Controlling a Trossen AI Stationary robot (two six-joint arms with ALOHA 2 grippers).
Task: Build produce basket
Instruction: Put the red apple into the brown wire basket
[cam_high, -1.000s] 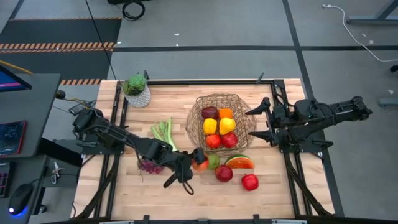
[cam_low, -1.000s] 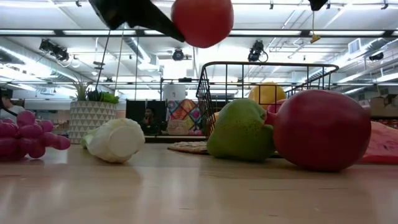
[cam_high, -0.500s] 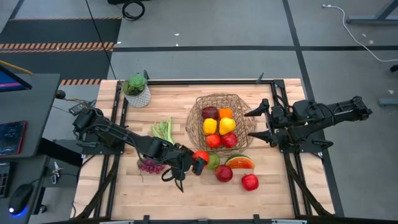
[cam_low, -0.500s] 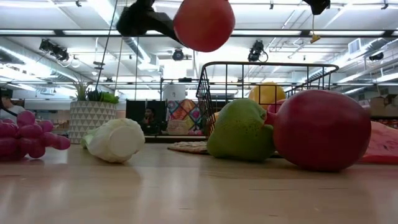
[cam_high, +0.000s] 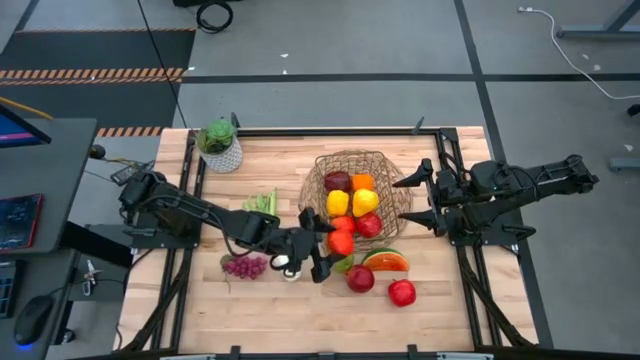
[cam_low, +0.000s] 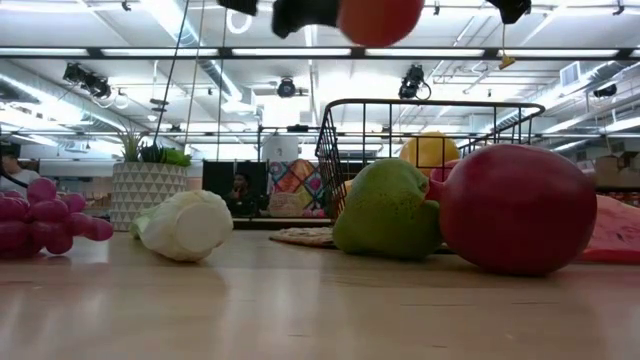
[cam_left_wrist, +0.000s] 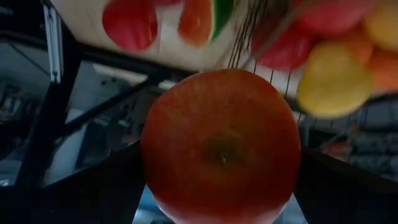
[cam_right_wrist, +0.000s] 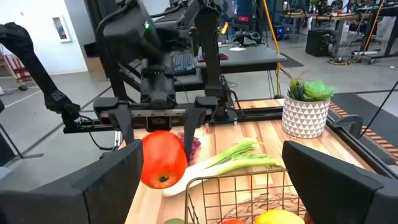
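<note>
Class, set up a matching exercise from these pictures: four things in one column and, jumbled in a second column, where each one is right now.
Things:
1. red apple nearest the left gripper
2. yellow pepper
3. purple grapes
4. potted plant

Places:
A. standing at the far left corner of the table
B. lying on the table near the leek's white end
C. held in the air by the basket's near rim
D. inside the basket

Pairs: 1-C, 2-D, 3-B, 4-A
</note>
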